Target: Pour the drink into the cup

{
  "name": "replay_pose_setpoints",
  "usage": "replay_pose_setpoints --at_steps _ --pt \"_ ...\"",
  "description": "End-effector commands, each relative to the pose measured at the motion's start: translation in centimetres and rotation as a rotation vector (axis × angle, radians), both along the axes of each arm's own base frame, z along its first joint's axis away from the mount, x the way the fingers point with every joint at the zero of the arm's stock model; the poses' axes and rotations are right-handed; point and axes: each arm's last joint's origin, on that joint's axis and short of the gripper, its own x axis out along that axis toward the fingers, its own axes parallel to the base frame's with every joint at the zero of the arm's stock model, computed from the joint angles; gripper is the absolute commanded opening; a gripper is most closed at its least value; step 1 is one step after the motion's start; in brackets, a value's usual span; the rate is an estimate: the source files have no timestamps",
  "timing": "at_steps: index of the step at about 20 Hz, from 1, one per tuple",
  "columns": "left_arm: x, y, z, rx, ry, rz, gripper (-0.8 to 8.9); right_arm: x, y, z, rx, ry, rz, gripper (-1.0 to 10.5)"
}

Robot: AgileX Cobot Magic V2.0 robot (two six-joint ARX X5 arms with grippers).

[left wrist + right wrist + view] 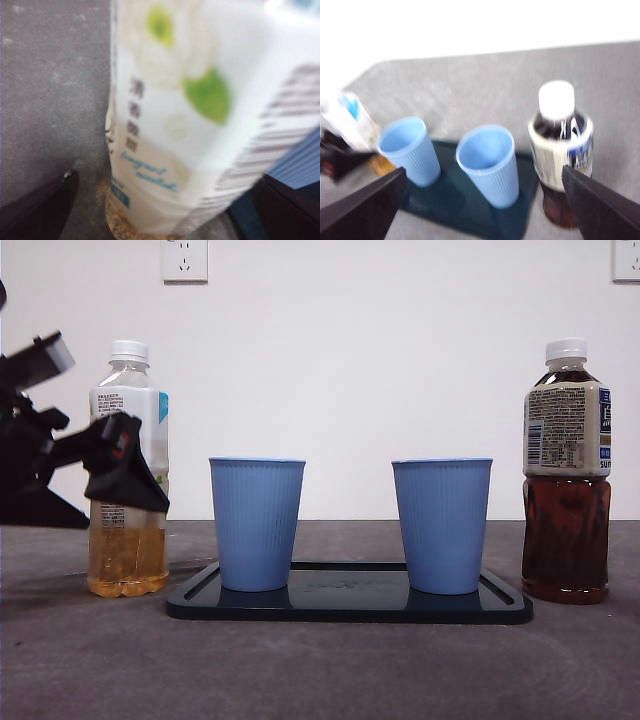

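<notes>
A clear bottle of amber drink [128, 550] with a white label and white cap stands upright at the left of the table. My left gripper [125, 465] reaches it from the left at label height. In the left wrist view the bottle [200, 125] fills the space between the gripper's [166, 177] jaws, which stand open on either side and apart from it. Two empty blue cups [257, 525] [441, 527] stand on a dark tray [350, 605]. My right gripper [483, 172] is open and empty, raised off to the side of the cups [410, 150] [489, 162].
A bottle of dark tea [566, 475] with a white cap stands upright to the right of the tray; it also shows in the right wrist view [561, 150]. A white wall with sockets [185, 258] stands behind the grey table.
</notes>
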Motion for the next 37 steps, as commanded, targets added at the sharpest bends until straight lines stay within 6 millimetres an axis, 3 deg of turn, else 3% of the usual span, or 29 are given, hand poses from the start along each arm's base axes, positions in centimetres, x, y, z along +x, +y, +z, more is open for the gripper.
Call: replay_pose_setpoints --at_steps 1,5,11,19,30,37 --pt "0.5 -0.2 -1.0 0.006 0.004 -0.003 6.28 -0.4 -0.1 1.2 -0.004 -0.038 0.006 4.9" --pt "1.0 -0.3 -1.5 -0.022 -0.014 0.01 6.08 -0.6 -0.2 1.8 -0.006 -0.058 0.008 4.9" --pt "1.2 -0.3 -1.7 -0.03 -0.023 0.013 3.71 -0.6 -0.3 1.6 -0.022 -0.045 0.01 4.9" --pt "1.1 -0.3 -1.3 -0.03 -0.039 0.011 2.49 -0.6 -0.3 1.6 -0.043 -0.054 0.008 4.9" --pt "-0.3 0.0 2.2 0.034 -0.149 -0.029 2.09 -0.6 -0.3 1.5 -0.056 -0.053 0.011 4.9" --pt "-1.5 0.6 5.5 0.286 -0.096 -0.051 2.09 -0.6 -0.3 1.5 -0.061 -0.051 0.013 4.9"
